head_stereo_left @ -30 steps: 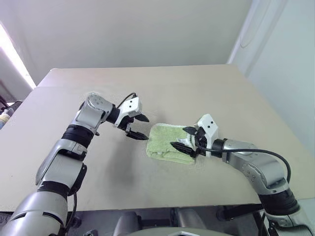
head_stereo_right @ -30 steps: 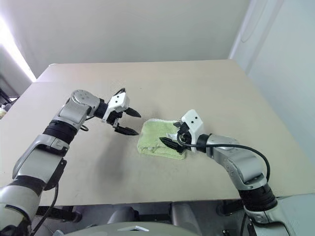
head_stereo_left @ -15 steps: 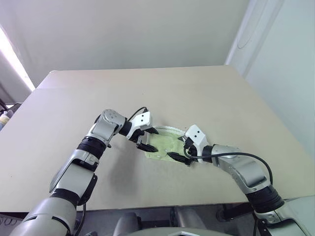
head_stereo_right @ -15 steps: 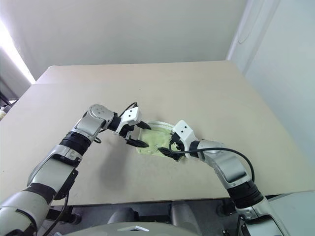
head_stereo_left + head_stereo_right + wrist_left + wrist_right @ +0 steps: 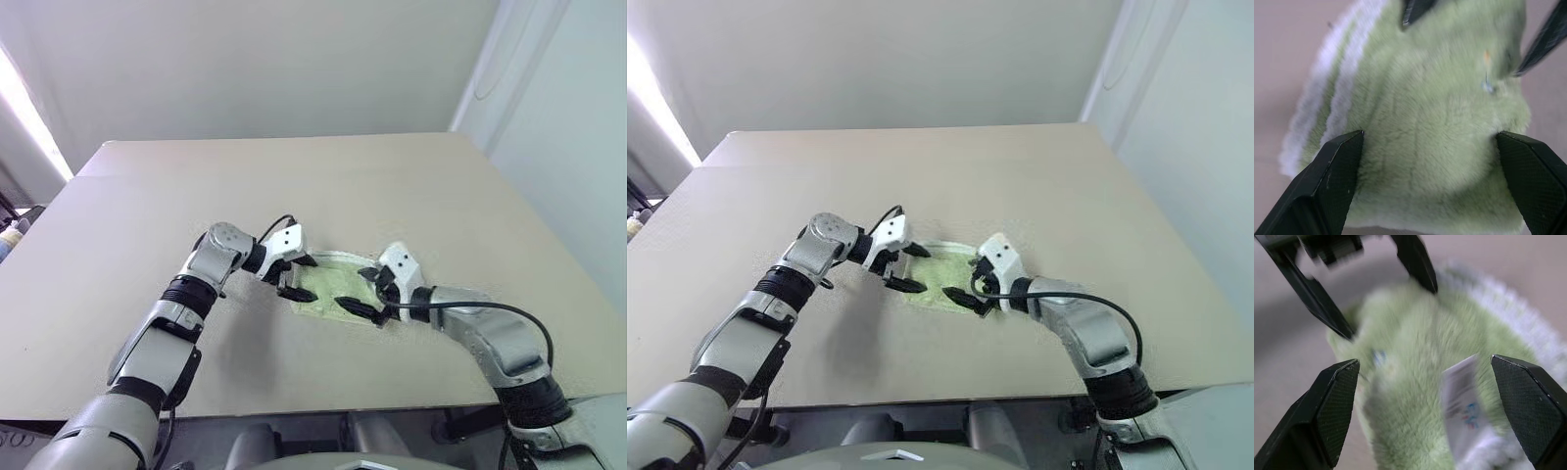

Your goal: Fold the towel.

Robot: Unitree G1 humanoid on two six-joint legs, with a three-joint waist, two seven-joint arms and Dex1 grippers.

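Pale green terry, already doubled into a small thick pad, is the towel point(image 5: 333, 289); it lies flat on the beige table point(image 5: 411, 186), nearer the front edge than the back and a little toward the right-hand side, well in from every corner. Nearest the front edge, the right gripper point(image 5: 364, 297) reaches in from the towel's right end, its black fingers spread wide over the pile and closed on nothing; a small white label point(image 5: 1464, 396) shows at that end of the cloth. Just beyond, the left gripper point(image 5: 297, 278) faces it from the towel's left end, fingers likewise spread wide, straddling the cloth's width and holding nothing; white stitched edging point(image 5: 1337, 98) runs along one side. The step in hand looks like settling over the pad for a further fold or a pressing-flat. The next move probably calls for lowering until the pads meet the pile, then pinching one end squarely so the layers do not slide apart.
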